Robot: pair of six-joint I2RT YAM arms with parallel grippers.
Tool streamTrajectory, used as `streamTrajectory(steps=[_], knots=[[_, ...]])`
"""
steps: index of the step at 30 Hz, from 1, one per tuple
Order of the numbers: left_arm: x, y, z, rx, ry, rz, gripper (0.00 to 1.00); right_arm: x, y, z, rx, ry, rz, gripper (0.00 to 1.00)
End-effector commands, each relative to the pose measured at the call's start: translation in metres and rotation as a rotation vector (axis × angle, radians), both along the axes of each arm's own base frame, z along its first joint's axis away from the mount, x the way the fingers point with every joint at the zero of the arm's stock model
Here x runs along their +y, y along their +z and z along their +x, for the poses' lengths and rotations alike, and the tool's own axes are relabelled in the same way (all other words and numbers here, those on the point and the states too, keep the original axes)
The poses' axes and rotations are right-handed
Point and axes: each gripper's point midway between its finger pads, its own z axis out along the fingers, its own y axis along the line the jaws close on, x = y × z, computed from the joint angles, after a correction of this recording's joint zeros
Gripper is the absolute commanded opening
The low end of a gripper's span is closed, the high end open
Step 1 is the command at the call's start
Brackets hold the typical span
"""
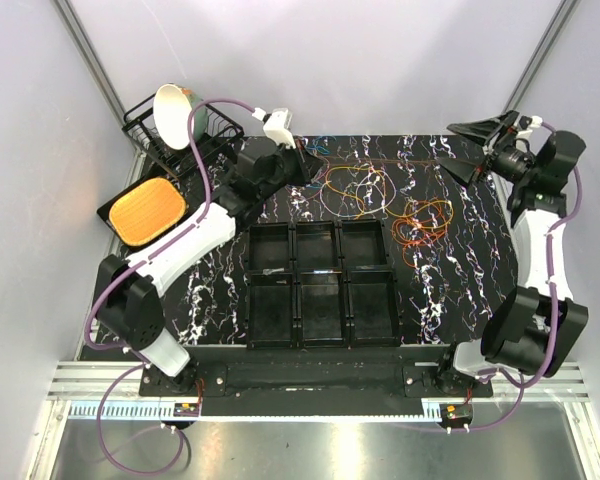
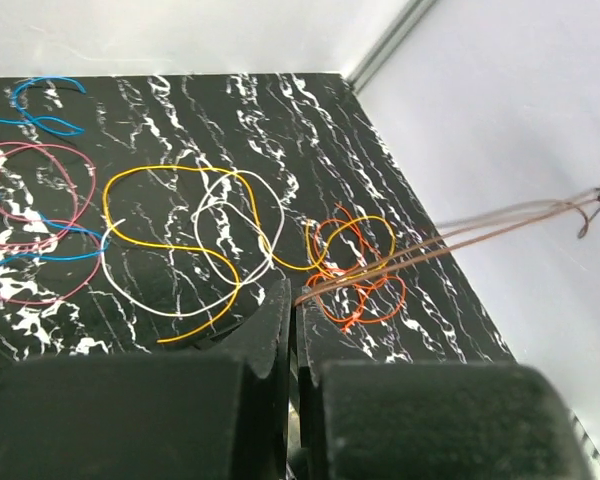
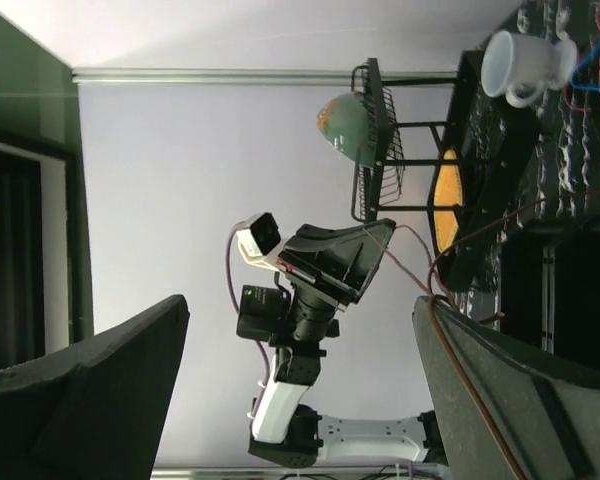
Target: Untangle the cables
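Note:
The cables lie in loose loops on the black marbled table point(image 1: 450, 270): yellow point(image 2: 170, 168) and white point(image 2: 150, 305) loops in the middle point(image 1: 355, 190), an orange bundle point(image 2: 400, 292) point(image 1: 425, 225), blue point(image 2: 60, 255) and purple point(image 2: 40, 148) ones at the far left. My left gripper point(image 2: 297, 300) point(image 1: 305, 160) is shut on a brown cable point(image 2: 460, 238). That cable runs taut above the table to my right gripper point(image 1: 472, 150). The right gripper point(image 3: 300, 300) is wide open, and the brown cable point(image 3: 442, 318) hangs hooked over one finger.
A black tray point(image 1: 320, 245) with six compartments sits at the table's near middle. A wire dish rack point(image 1: 145, 135) holding a bowl point(image 1: 175, 112) and an orange board point(image 1: 145, 212) stand off the far left corner. A white mug point(image 3: 520, 60) is near the rack.

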Motion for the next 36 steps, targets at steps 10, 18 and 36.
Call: streamTrajectory(steps=[10,18,36], knots=[[-0.121,0.044,-0.022,-0.104,-0.321,-0.026,0.00,0.081,0.099,-0.060,-0.379,0.437,0.107,1.00],[-0.137,0.109,0.032,-0.224,-0.223,-0.054,0.00,0.120,0.051,-0.073,-0.159,0.468,0.001,1.00],[0.009,0.234,0.086,-0.451,0.061,-0.200,0.00,0.168,-0.015,-0.175,-0.077,0.683,-0.052,1.00]])
